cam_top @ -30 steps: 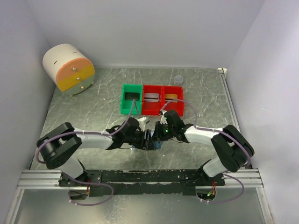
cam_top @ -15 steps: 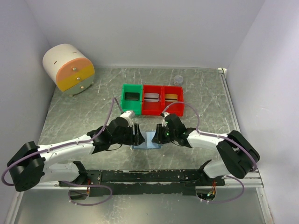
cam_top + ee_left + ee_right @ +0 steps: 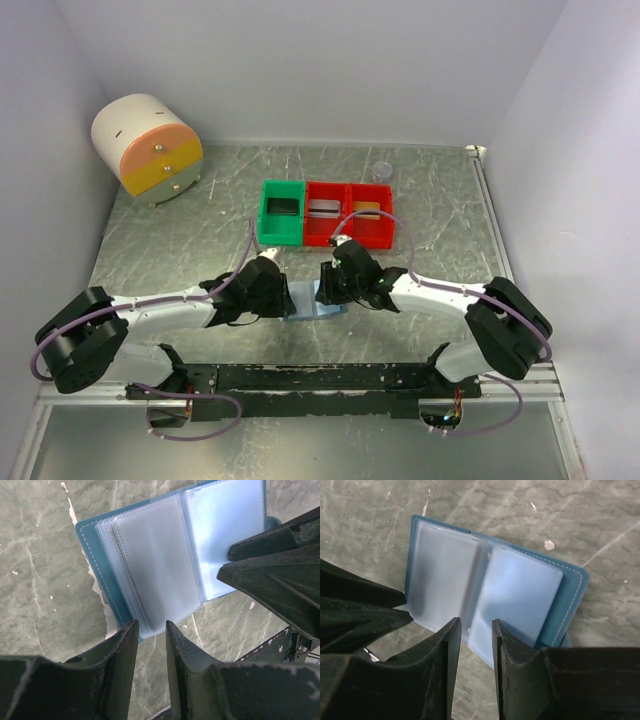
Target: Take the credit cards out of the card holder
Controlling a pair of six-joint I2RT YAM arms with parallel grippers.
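Note:
The blue-grey card holder (image 3: 311, 302) lies open and flat on the table, its clear inner sleeves up; they look empty in the left wrist view (image 3: 150, 560) and the right wrist view (image 3: 520, 590). My left gripper (image 3: 289, 297) is at its left edge, jaws slightly apart and empty (image 3: 150, 625). My right gripper (image 3: 326, 286) is over its middle, jaws slightly apart and empty (image 3: 476, 622). A dark card (image 3: 283, 207) lies in the green bin (image 3: 266, 225). A silvery card (image 3: 323, 208) and a gold card (image 3: 366, 209) lie in the red bins (image 3: 345, 235).
A round cream and orange drawer unit (image 3: 147, 148) stands at the back left. A small clear round object (image 3: 381, 170) sits behind the bins. The black arm rail (image 3: 330, 378) runs along the near edge. White walls close in on three sides.
The card holder, already open under the grippers a second ago, still lies open and flat. The left arm has swung out and back; the right gripper has stayed over the holder.

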